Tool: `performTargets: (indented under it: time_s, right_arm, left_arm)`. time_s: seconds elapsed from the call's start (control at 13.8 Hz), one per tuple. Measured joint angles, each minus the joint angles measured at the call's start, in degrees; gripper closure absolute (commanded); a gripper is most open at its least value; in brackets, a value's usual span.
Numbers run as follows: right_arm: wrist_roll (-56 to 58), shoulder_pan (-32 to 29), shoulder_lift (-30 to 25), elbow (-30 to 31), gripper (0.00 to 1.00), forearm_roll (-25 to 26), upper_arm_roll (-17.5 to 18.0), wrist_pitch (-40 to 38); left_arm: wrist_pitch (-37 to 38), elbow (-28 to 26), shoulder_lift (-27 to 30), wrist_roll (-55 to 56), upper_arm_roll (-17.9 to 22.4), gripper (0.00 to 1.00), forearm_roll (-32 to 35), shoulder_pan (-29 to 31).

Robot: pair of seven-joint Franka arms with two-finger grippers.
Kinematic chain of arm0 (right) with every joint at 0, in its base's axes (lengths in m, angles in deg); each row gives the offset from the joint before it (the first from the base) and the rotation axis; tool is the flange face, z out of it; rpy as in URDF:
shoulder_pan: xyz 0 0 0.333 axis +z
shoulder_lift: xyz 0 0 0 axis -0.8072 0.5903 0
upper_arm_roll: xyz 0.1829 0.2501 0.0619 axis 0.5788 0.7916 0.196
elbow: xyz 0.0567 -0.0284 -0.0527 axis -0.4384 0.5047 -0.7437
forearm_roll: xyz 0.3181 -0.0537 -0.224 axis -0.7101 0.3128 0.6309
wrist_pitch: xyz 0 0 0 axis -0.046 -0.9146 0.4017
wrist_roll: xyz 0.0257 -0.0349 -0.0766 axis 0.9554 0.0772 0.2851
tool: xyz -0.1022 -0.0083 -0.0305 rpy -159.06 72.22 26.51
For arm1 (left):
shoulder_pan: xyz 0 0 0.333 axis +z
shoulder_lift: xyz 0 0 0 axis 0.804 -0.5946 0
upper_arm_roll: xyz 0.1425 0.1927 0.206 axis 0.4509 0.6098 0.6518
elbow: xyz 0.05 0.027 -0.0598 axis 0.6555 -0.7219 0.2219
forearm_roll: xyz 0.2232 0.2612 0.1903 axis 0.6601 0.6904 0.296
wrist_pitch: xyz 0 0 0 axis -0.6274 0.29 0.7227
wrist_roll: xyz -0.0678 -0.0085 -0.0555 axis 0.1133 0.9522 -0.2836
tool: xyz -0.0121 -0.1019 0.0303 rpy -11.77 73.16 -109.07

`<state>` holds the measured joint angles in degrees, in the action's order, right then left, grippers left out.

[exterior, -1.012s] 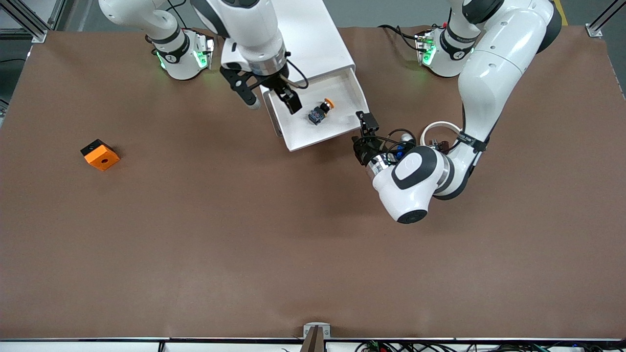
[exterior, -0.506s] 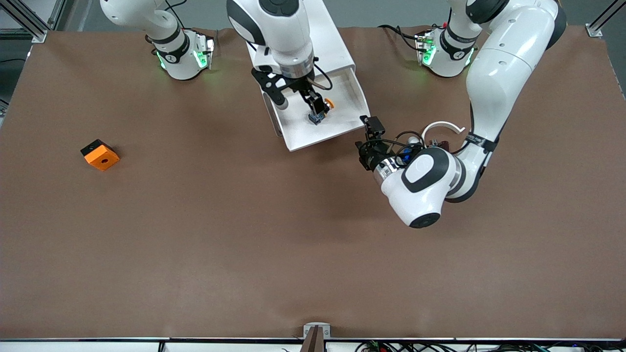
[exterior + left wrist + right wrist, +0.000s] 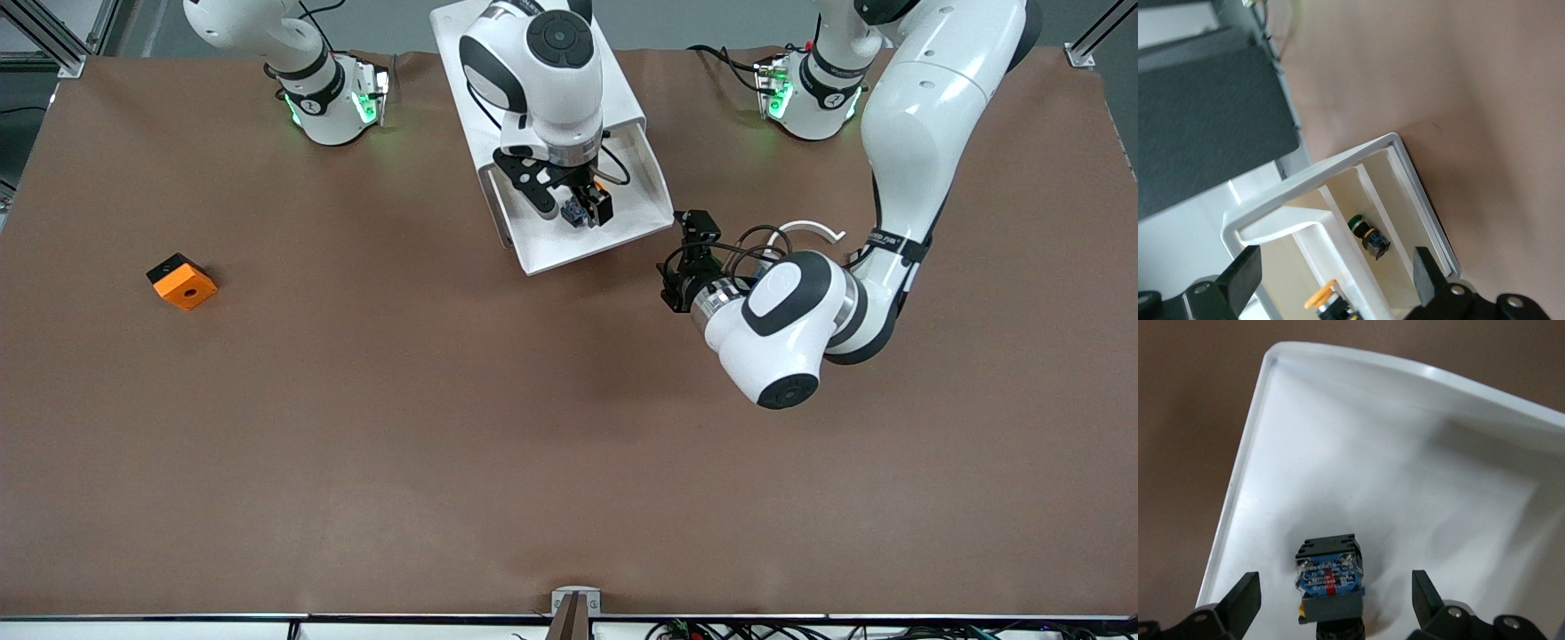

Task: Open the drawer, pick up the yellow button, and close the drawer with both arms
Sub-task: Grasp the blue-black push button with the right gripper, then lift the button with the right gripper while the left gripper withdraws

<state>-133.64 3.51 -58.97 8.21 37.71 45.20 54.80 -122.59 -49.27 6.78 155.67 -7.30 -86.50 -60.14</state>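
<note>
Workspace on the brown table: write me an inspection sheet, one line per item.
Surface: brown table, no spills seen.
Job's things: drawer pulled open from the white cabinet; button lying in it.
Clutter: orange block toward the right arm's end; white arc part beside the left arm.
Grippers: right gripper low in the drawer, fingers open either side of the button; left gripper open, beside the drawer's corner.
Cables: black leads at both wrists.
Surroundings: frame posts at the table's corners.
</note>
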Motion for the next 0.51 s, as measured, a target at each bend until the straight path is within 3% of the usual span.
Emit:
performTargets:
  time_s: [0.07, 0.14, 0.29, 0.51]
  right_arm:
    - [0.02, 0.01, 0.26, -0.2, 0.1, 0.11, -0.01, 0.45]
    - [0.12, 0.02, 0.34, -0.3, 0.27, 0.16, -0.01, 0.62]
    - [0.2, 0.04, 0.35, -0.41, 0.4, 0.17, -0.01, 0.66]
    - [1.01, 0.07, 0.35, -0.45, 0.9, 0.18, -0.01, 0.67]
  left_arm:
    - [0.0, 0.25, 1.27, -2.35, -0.01, 0.0, 0.97, 0.01]
    - [0.0, 0.42, 2.75, -4.52, -0.02, 0.0, 2.08, 0.01]
    - [0.01, 0.48, 5.7, -9.3, -0.03, 0.0, 3.98, 0.02]
    - [0.03, 0.55, 9.56, -16.83, 0.29, 0.0, 6.39, 0.45]
